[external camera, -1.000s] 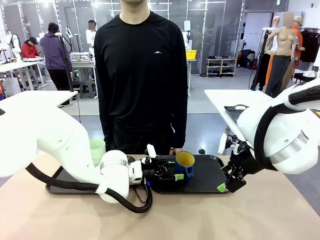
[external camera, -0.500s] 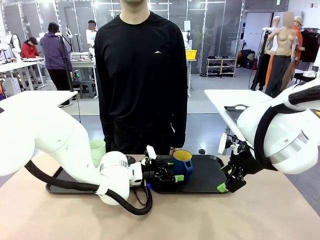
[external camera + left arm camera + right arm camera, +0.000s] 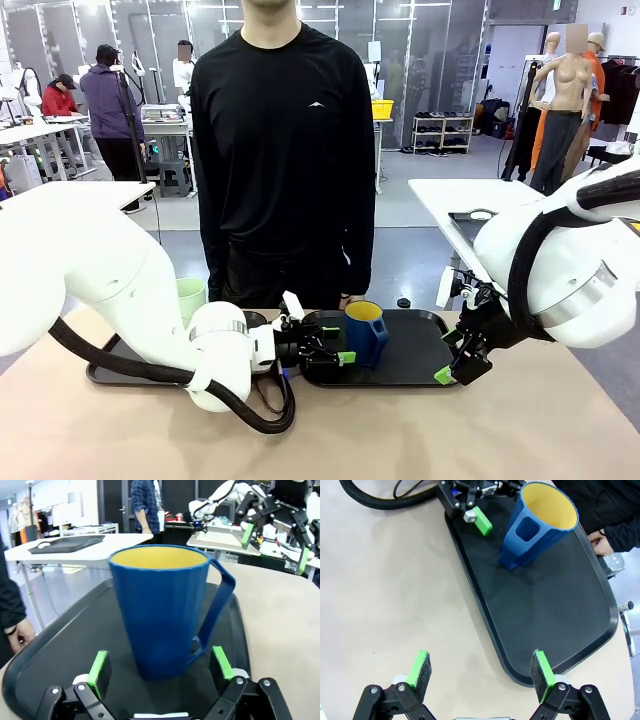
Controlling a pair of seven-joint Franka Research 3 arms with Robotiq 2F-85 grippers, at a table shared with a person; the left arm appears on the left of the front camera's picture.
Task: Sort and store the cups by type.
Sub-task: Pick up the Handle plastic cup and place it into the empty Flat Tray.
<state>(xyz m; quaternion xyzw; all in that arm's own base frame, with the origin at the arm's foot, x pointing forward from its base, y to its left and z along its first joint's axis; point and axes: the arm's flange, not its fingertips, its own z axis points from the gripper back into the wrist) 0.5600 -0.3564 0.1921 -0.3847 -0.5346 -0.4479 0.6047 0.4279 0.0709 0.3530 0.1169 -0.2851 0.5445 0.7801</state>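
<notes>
At frame centre, the right-hand black tray (image 3: 420, 355) is blocked only at its left end, where the blue mug (image 3: 366, 331) stands with the left gripper (image 3: 338, 352) spread wide just short of it. The tray's right half is left bare. Bare worktop (image 3: 400, 430) lies along the lower frame. The right gripper (image 3: 452, 368) hangs open beside the tray's right edge. The far edge is closed off by the person (image 3: 283, 150).

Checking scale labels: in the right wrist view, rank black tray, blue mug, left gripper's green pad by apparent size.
1. Flat black plastic tray, largest.
2. Blue mug with yellow inside.
3. Left gripper's green pad, smallest.
</notes>
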